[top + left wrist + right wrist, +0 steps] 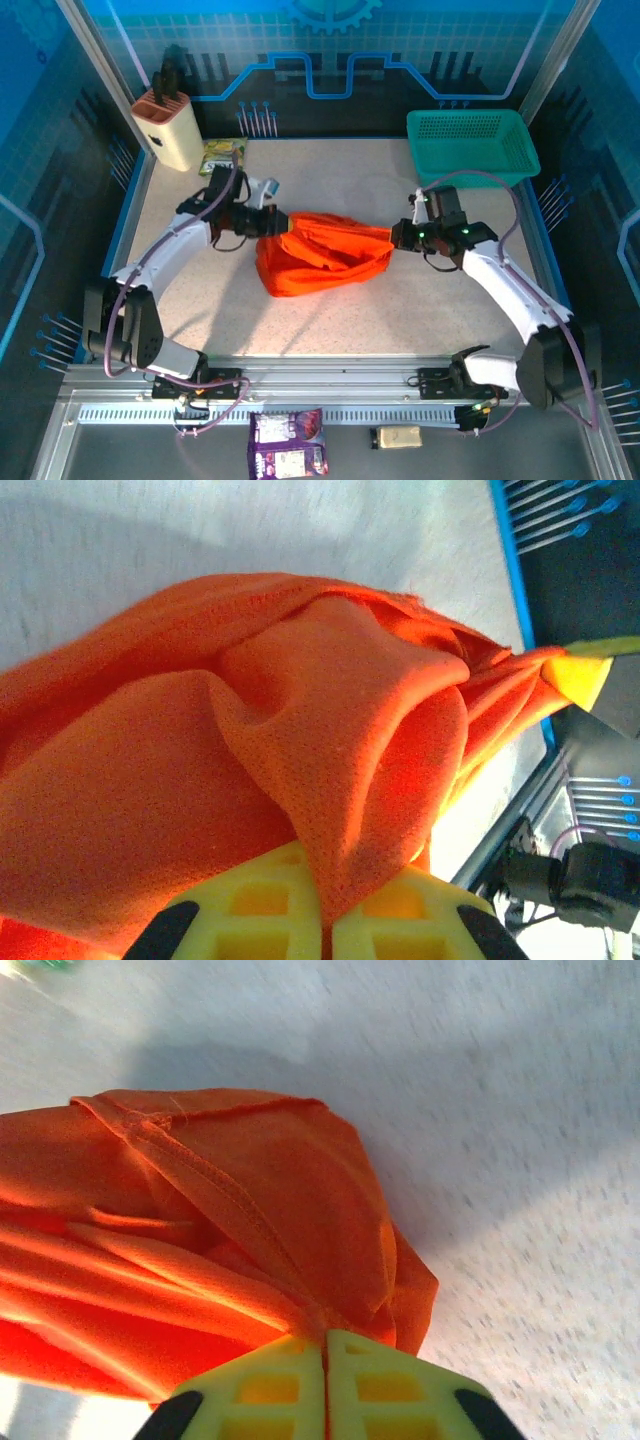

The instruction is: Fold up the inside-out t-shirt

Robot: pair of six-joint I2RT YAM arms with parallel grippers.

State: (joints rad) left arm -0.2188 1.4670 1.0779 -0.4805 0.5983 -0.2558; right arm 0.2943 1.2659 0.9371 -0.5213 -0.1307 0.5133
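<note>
**Q:** Where is the inside-out t-shirt?
**A:** The inside-out t-shirt [322,250], bright orange and wrinkled, is bunched at the middle of the speckled table [400,320]. It is drawn out left to right between the two arms, and its bulk sags toward the near side.

**Q:** What is the state of the left gripper?
**A:** The left gripper [327,920] is clenched on the shirt's left end. In the left wrist view, a fold of cloth runs down into the slit between its yellow fingers.

**Q:** And the right gripper?
**A:** The right gripper [325,1355] pinches the shirt's right end. Gathered pleats and a stitched seam converge where its yellow fingers meet.

**Q:** What else stands on the table?
**A:** A teal mesh basket [470,145] sits at the far right corner, well apart from the shirt. A beige holder [168,125] with dark handles stands at the far left.
</note>
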